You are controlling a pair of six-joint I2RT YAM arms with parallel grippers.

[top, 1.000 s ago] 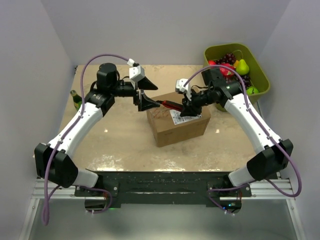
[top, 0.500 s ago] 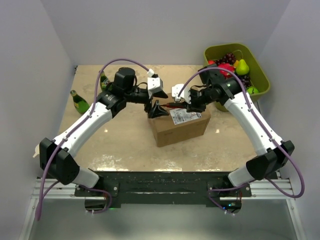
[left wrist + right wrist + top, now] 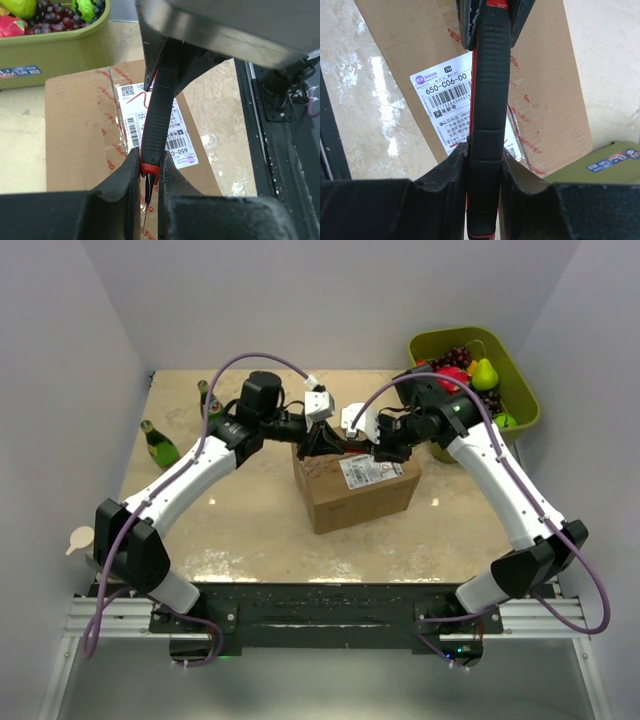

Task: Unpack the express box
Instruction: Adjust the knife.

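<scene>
The express box is a brown carton with a white label, and it stands closed and taped at the table's middle. Just above its far top edge a red and black utility knife hangs level between both grippers. My left gripper is shut on the knife's red blade end, and a thin blade pokes out past the fingers. My right gripper is shut on the ribbed black handle. Below the knife, both wrist views show the box top and its label.
An olive-green tub of fruit stands at the back right, close behind the right arm. Two green bottles stand at the back left. A small white round thing lies at the left edge. Grey walls close in both sides.
My left gripper swung right from beside the box to the knife's free end and closed on it. My right gripper kept its hold and shifted slightly back and right.
</scene>
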